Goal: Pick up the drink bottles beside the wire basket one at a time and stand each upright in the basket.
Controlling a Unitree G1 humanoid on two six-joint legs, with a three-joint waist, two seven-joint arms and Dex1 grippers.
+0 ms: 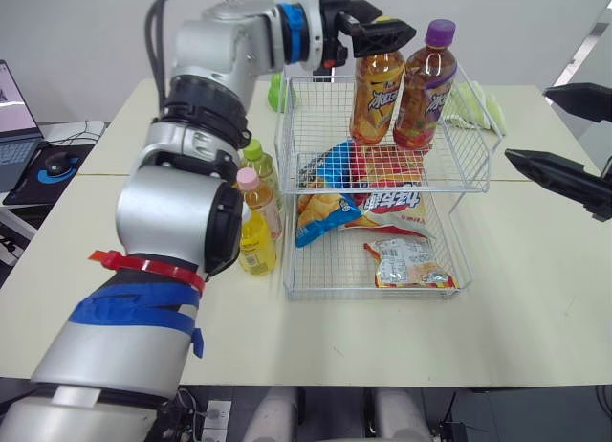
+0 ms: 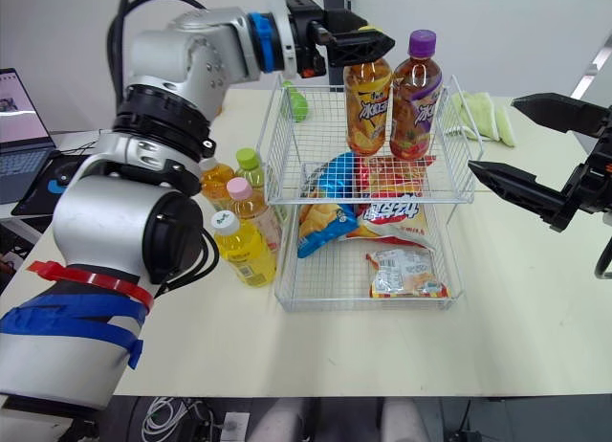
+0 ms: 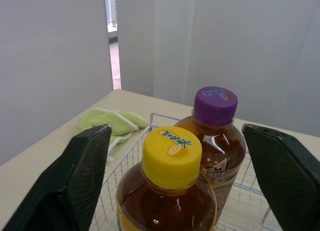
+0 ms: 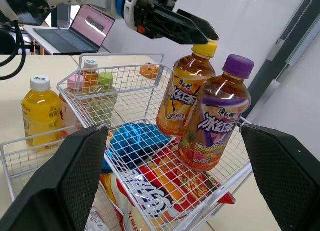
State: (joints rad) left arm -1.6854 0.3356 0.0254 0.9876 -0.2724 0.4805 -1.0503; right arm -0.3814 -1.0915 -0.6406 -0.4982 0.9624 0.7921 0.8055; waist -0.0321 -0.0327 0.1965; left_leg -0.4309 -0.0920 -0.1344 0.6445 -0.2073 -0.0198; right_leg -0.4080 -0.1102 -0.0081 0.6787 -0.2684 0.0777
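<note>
White-coated wire basket (image 1: 373,294), two tiers, sits mid-frame in the eye views, and its raised rear tier already has two bottles standing upright side by side: an amber tea bottle with a yellow cap (image 2: 367,102) and a reddish tea bottle with a purple cap (image 2: 417,88). Your left gripper (image 1: 387,31) is at the top centre of the frame, level with the yellow cap, and the left wrist view shows its black fingers (image 3: 75,181) spread wide on either side, touching nothing, so that bottle looks released. Your right gripper (image 2: 495,136) hovers at the right edge, well apart from the basket, spread and empty. I count four bottles left on the table just beside the basket's left wall: a yellow juice bottle with a white cap (image 2: 241,251) nearest the bottom of the frame, a pink-capped bottle (image 2: 251,208), a green-capped bottle (image 2: 251,169) and an orange bottle with a white cap (image 2: 215,179). You're roughly a third through, I'd judge. Snack bags (image 2: 392,212) cover much of the lower tier.
</note>
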